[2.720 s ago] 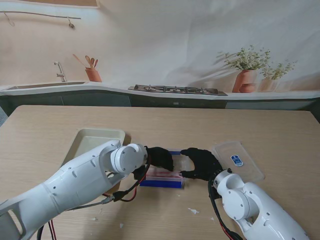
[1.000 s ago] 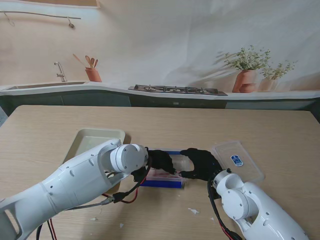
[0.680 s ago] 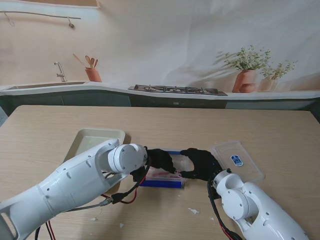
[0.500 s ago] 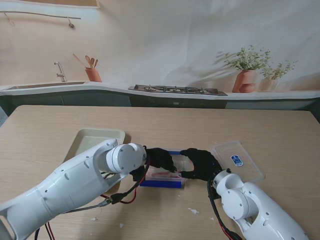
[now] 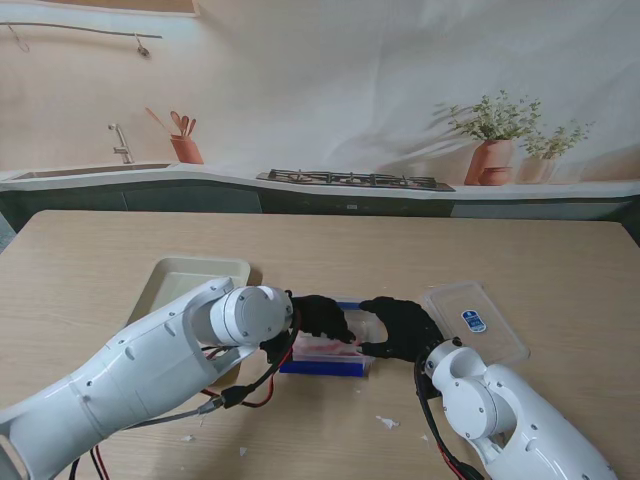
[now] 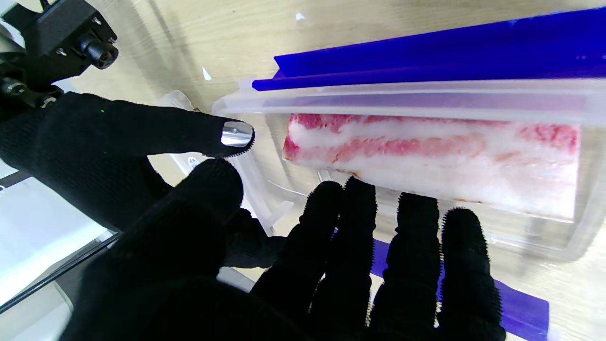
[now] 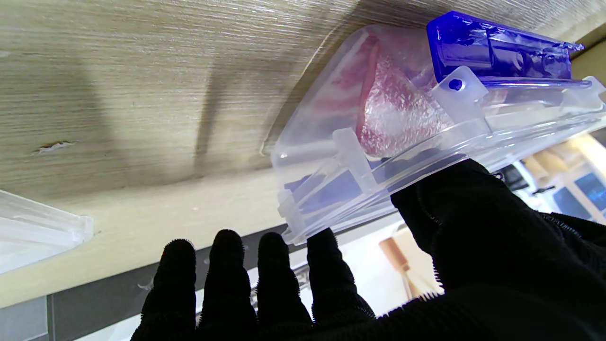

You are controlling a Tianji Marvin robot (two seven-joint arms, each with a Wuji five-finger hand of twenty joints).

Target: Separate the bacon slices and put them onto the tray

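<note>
Right hand (image 5: pixel 402 326) braces right end of clear bacon container (image 5: pixel 330 350), thumb on rim, fingers spread. Left hand (image 5: pixel 318 316) hovers over left end, fingers extended, holding nothing. Bacon block (image 6: pixel 426 156) lies inside, unseparated, long axis left-right. Loose lid (image 5: pixel 478 320) right. Tray (image 5: pixel 170 282) far left holds no bacon visibly; task barely begun.
</note>
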